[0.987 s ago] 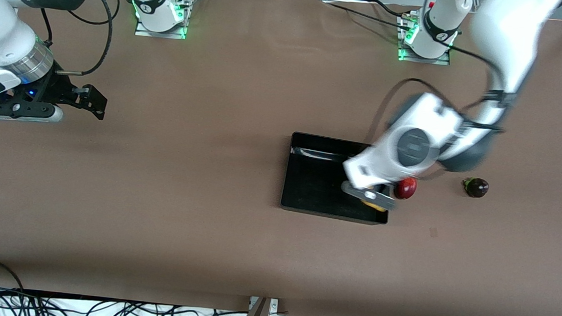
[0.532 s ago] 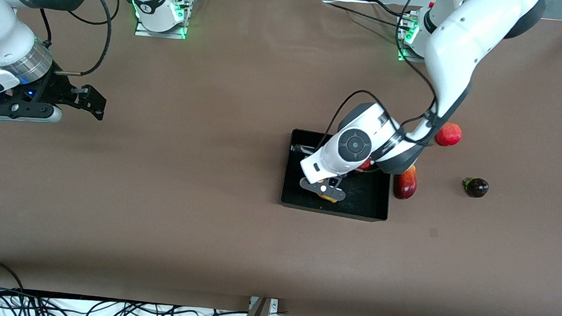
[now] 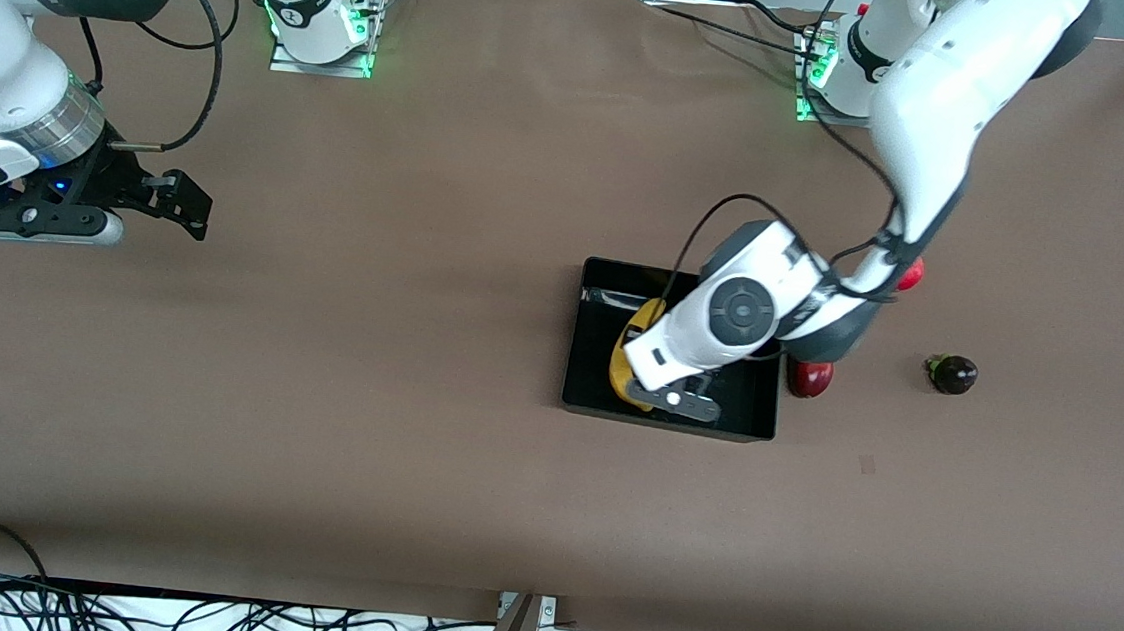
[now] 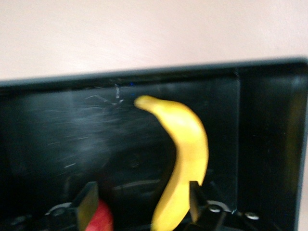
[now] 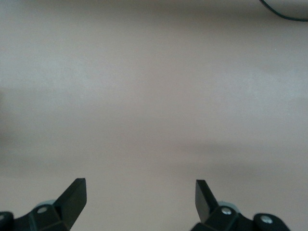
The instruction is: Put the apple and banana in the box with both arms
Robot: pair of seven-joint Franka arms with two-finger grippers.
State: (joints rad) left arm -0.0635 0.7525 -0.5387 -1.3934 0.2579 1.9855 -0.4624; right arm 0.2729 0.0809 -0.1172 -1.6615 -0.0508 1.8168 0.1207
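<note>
The black box [image 3: 575,342] sits mid-table. The yellow banana [image 3: 623,358] lies inside it, at the side toward the right arm's end. My left gripper [image 3: 678,401] hangs open above the box, just beside the banana. In the left wrist view the banana [image 4: 185,154] runs along the box floor [image 4: 57,144] past one finger [image 4: 195,202], and the red apple [image 4: 102,220] peeks out by the other finger. The arm hides the apple in the front view. My right gripper [image 3: 195,209] waits open and empty over bare table at the right arm's end [image 5: 139,192].
A dark-red mango [image 3: 808,377] lies just outside the box wall toward the left arm's end. A red pomegranate [image 3: 912,274] shows partly past the left arm, farther from the camera. A small dark purple fruit [image 3: 953,373] lies toward the left arm's end.
My left gripper swung over the box with the banana, lowered, and let go. The banana now lies free in the box and the gripper has shifted slightly toward the left arm's end. The right arm has not moved.
</note>
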